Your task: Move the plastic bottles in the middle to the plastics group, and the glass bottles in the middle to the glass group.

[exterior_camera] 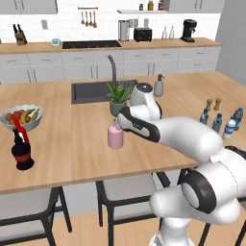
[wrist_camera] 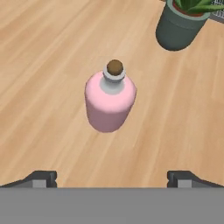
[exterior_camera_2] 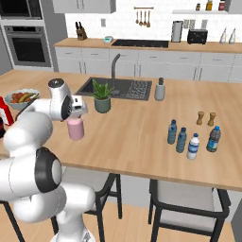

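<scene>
In bowl [exterior_camera: 9, 126]: fruit [exterior_camera: 22, 116]

Squat pink glass bottle [wrist_camera: 110, 101] with brown stopper, upright on the wooden counter near a potted plant [wrist_camera: 181, 22].

Kitchen, wood island [exterior_camera: 72, 153], white tile wall [exterior_camera: 67, 21].
Grey cabinets [exterior_camera: 62, 67], oven [exterior_camera_2: 27, 45], sink [exterior_camera_2: 118, 88] in the island, stools [exterior_camera: 122, 192] on a wood floor [exterior_camera: 81, 235].

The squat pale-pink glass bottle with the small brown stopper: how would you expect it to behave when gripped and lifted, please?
The squat pale-pink glass bottle looks rigid, and its smooth round wall may slip between the open fingers. Its wide body probably stands steadily upright. Laid down, it would likely roll. Being glass, it could break if dropped.
</scene>
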